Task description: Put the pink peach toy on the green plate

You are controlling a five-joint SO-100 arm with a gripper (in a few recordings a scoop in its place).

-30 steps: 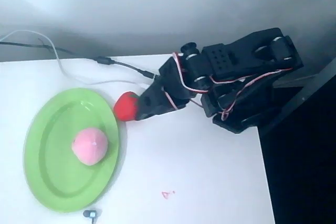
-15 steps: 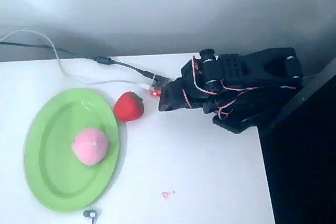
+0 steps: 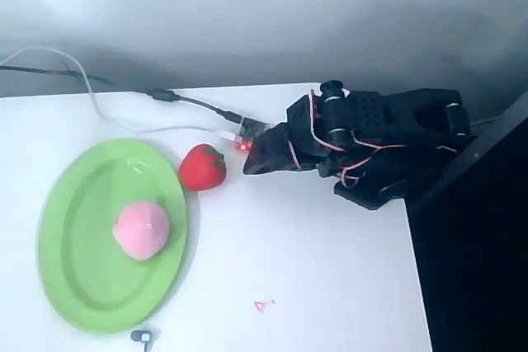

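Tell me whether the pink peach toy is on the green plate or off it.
On it: the pink peach toy sits inside the green plate rim.

Item count, overhead view:
- One soft, round pink peach toy.
- One large, oval light-green plastic plate.
- One red strawberry toy with a green top.
- One black robot arm.
- One white table.

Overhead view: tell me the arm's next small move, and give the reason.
Probably none beyond folding back to rest. The pink peach toy already lies inside the green plate, and the gripper sits folded near the arm's base, apart from both and from the red strawberry toy on the table. Its jaws can't be made out.
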